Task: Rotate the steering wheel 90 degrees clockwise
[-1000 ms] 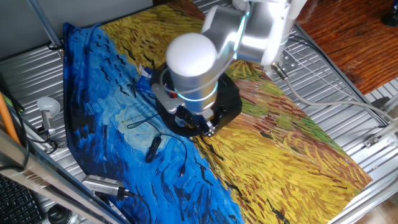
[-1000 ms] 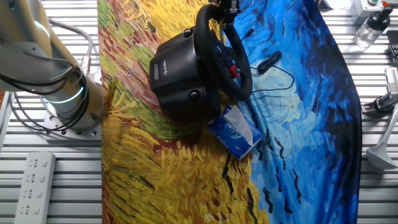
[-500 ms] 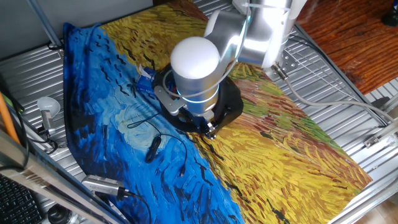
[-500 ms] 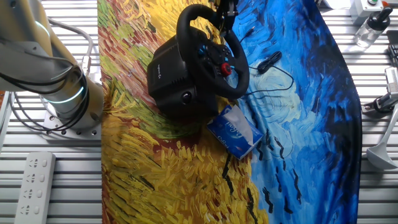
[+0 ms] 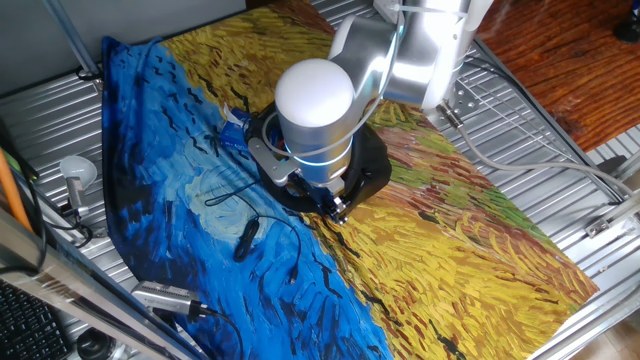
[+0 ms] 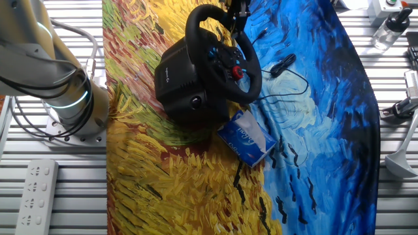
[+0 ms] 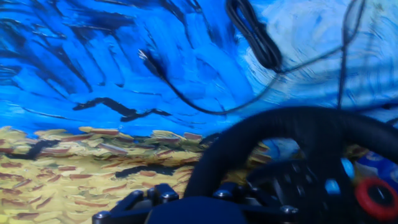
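The black steering wheel [image 6: 253, 77] stands on its bulky black base [image 6: 176, 78] on the painted cloth. Its hub shows blue buttons and a red knob [image 6: 238, 70]. My gripper [image 6: 236, 14] is at the top of the rim and shut on it. In the hand view the rim [image 7: 292, 127] runs down between my gripper's [image 7: 194, 194] dark fingers [image 7: 163, 194], with the red knob [image 7: 373, 194] at the lower right. In one fixed view my arm hides most of the wheel, and only the black base [image 5: 372, 165] and the gripper tip [image 5: 335, 207] show.
A blue packet [image 6: 247, 137] lies against the front of the base. A thin black cable with an inline pod [image 6: 285, 63] lies on the blue cloth beside the wheel; it also shows in the hand view [image 7: 255, 37]. Tools lie on the metal table at the cloth's edge [image 5: 165, 295].
Since a second ago the wheel and its base have swung so the wheel's face shows more, and the arm shifted slightly. Nothing has moved in the last half second.
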